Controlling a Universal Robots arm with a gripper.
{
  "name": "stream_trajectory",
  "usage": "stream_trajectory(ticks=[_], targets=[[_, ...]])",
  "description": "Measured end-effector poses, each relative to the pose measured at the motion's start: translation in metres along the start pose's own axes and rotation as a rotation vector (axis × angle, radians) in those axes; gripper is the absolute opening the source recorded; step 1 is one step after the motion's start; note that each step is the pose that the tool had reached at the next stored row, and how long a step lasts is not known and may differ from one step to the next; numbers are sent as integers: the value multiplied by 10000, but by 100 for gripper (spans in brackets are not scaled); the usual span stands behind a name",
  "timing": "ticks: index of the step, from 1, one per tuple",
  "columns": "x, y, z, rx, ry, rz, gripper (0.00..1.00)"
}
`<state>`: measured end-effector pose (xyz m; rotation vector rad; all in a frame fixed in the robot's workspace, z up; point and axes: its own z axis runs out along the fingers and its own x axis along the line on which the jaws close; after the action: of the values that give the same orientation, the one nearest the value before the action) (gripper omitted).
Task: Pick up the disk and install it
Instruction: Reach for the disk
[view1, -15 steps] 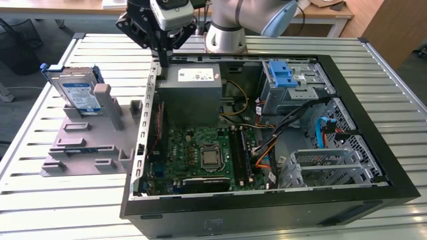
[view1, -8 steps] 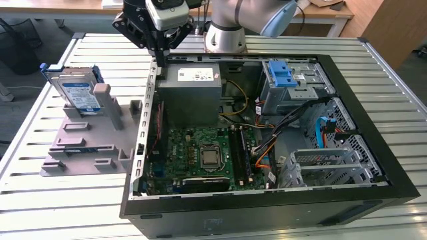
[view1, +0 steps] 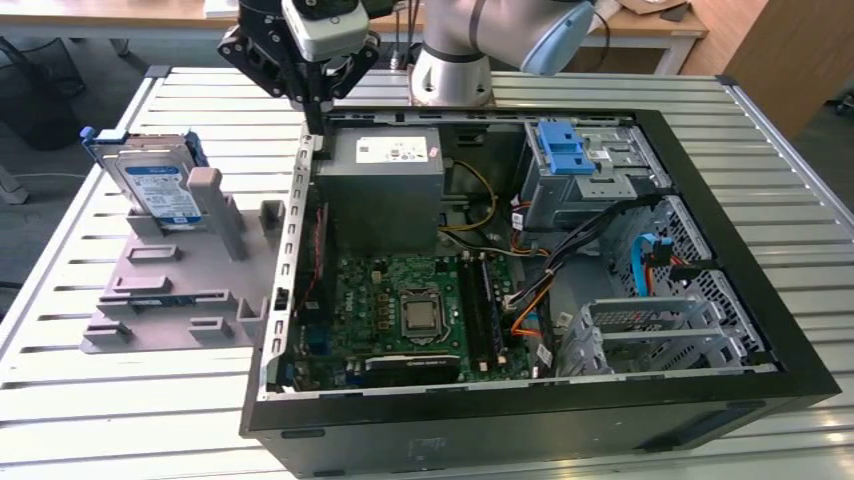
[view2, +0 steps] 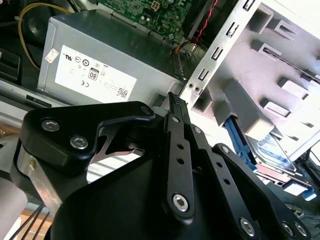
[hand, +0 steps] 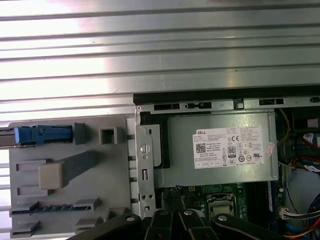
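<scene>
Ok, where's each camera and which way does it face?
Exterior view: off the arm, high, looking down into the open black computer case; arm and tool show.
First wrist view: on the arm, straight down at the grey metal box; tool shows.
Second wrist view: behind the tool, slanting towards that box.
Both wrist views share box and tool.

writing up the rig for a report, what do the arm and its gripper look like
The arm is a smooth silver-grey tube with a pale blue joint cap. A light grey box is mounted at its wrist. The gripper is matt black, built from flat bar links joined by silver screws.
</scene>
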<state>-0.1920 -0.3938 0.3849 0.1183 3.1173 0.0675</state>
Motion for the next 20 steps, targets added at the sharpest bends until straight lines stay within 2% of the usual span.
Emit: stream_trajectory(ticks=[20], targets=[[172,20,15,0,0,-1,11]])
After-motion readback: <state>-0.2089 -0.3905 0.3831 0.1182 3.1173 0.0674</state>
